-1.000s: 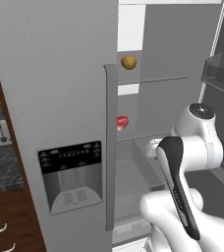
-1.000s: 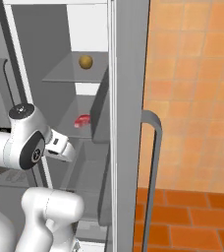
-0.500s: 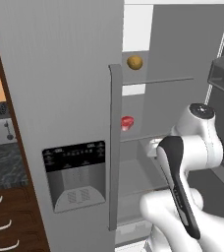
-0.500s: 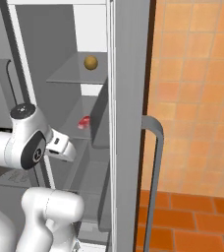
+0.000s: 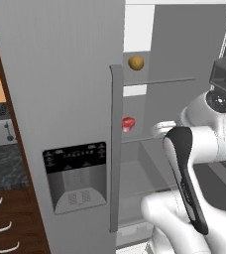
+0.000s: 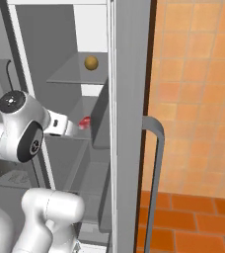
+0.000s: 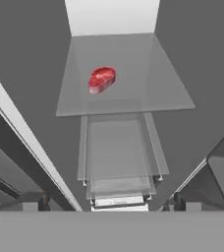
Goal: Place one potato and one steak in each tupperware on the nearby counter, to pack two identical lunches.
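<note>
Here, left to right:
Counter (image 5: 6, 166): seen at the far left, dark speckled stone over wood drawers (image 5: 8, 225).
Fridge door (image 5: 60, 99): closed grey panel with a dispenser (image 5: 76, 176).
Potato (image 5: 136, 62): set on the upper glass shelf (image 6: 80, 74).
Steak (image 7: 102, 79): laid on the middle shelf (image 7: 124, 88), untouched.
Gripper (image 6: 74, 129): spread wide, nothing held, pointed into the open fridge near the steak.

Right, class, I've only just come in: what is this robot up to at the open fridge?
The white arm reaches into the open fridge with its gripper open and holding nothing. A red steak lies on a glass shelf ahead of the hand, apart from the fingers. A potato sits on the shelf above. Nothing has been picked up yet.
</note>
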